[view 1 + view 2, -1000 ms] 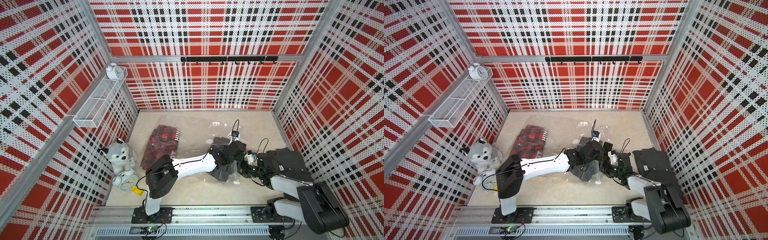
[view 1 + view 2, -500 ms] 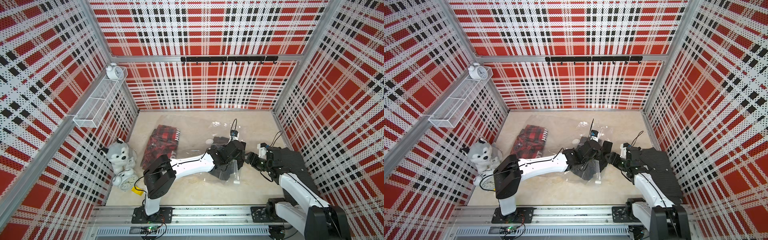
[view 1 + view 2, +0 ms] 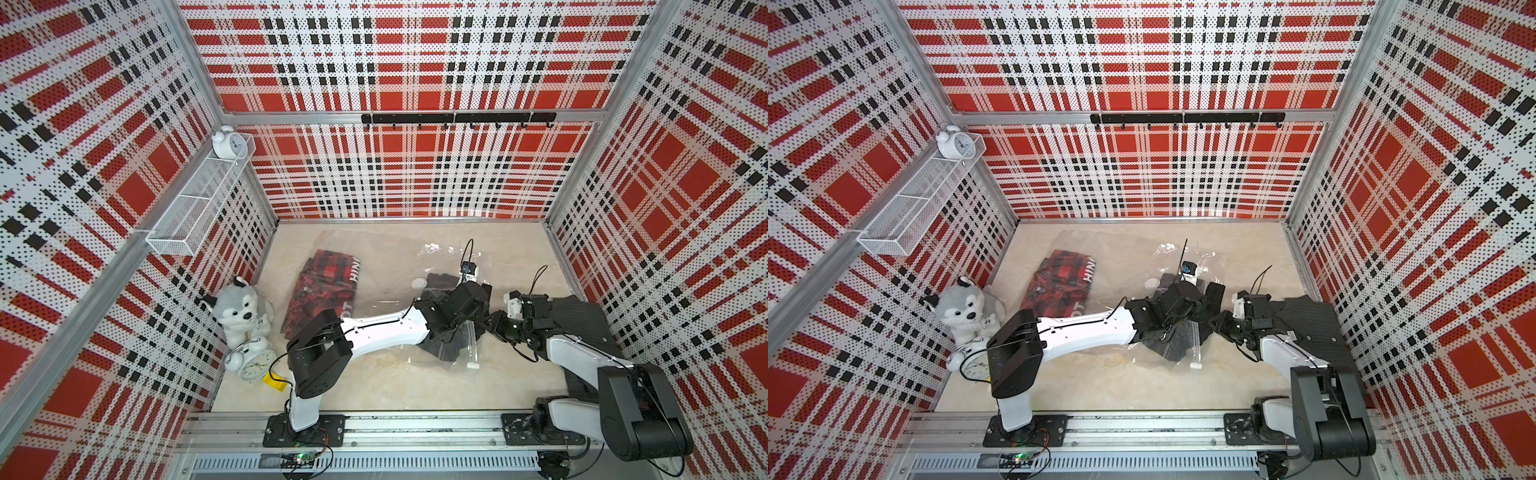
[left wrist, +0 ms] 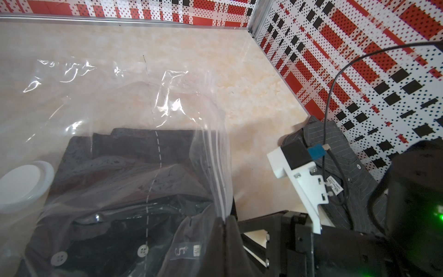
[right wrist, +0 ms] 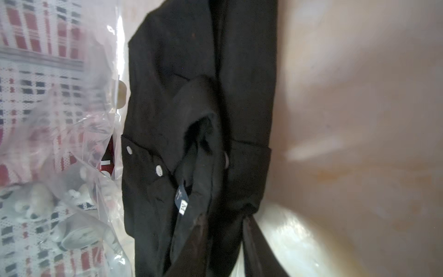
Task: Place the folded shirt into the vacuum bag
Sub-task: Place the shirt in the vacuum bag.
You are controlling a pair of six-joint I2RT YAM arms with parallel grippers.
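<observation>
Left wrist view: found the left tool [image 4: 225, 221] pressed together, pinching the zip edge [image 4: 219, 156] of the bag [image 4: 96, 96] and holding that lip raised off the tabletop [image 4: 251, 100]. Noted the shirt [image 4: 134, 153], black with pale buttons and a small neck label, lying under the clear plastic directly ahead of and beneath this tool. Logged the round white valve [image 4: 22, 184] on the bag beside the shirt, on the side away from the right tool.

Top views: located the right tool [image 3: 493, 322] just beside the left tool, at the bag's mouth and close to the shirt's edge. Found its jaws partly open; could not tell whether closing. Could not confirm how much of the shirt lies past the mouth.

Right wrist view: recorded the shirt close in front of the right tool, with crumpled bag plastic along one side and bare tabletop along the other.

Marked the white slider [image 3: 473, 365] at the end of the zip edge, on the base side of both tools. Observed a striped shirt [image 3: 582, 316] flat on the tabletop behind the right tool, under its arm. Observed plaid cloth [image 3: 328, 286] well apart from the left tool, opposite the right tool; inside or beneath the bag, cannot tell.
</observation>
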